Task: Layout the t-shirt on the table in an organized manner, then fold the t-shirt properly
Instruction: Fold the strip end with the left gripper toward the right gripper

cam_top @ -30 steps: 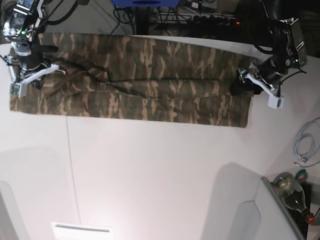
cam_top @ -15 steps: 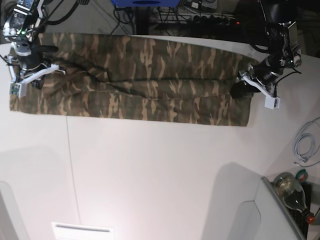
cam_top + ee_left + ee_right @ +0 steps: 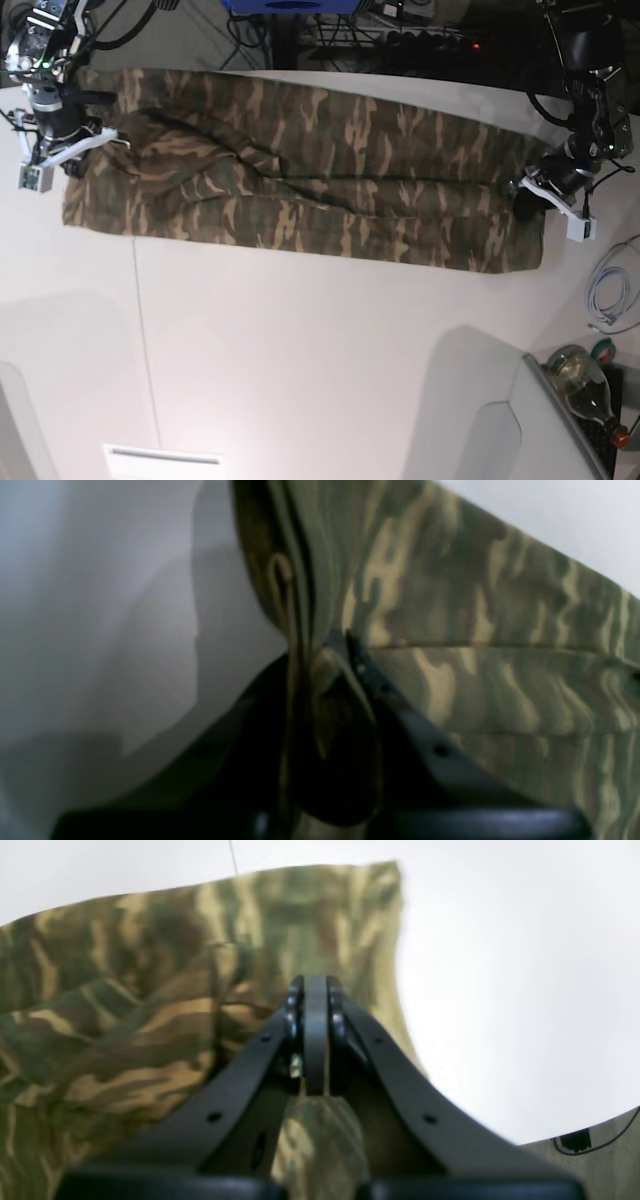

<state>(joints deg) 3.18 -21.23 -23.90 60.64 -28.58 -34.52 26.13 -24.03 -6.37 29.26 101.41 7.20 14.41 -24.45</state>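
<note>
Overhead light glares off the white counter near the front edge; soft shadows flank it. Both wrist views are blurred close up.

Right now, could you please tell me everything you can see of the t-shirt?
The t-shirt is soft cloth in olive, brown and tan camouflage, folded lengthwise into a long wrinkled band across the far part of the white table. Creases run along its length. The left gripper is shut on one end's edge, and the right gripper is shut and empty above the cloth at the other end. No neckline shows.
</note>
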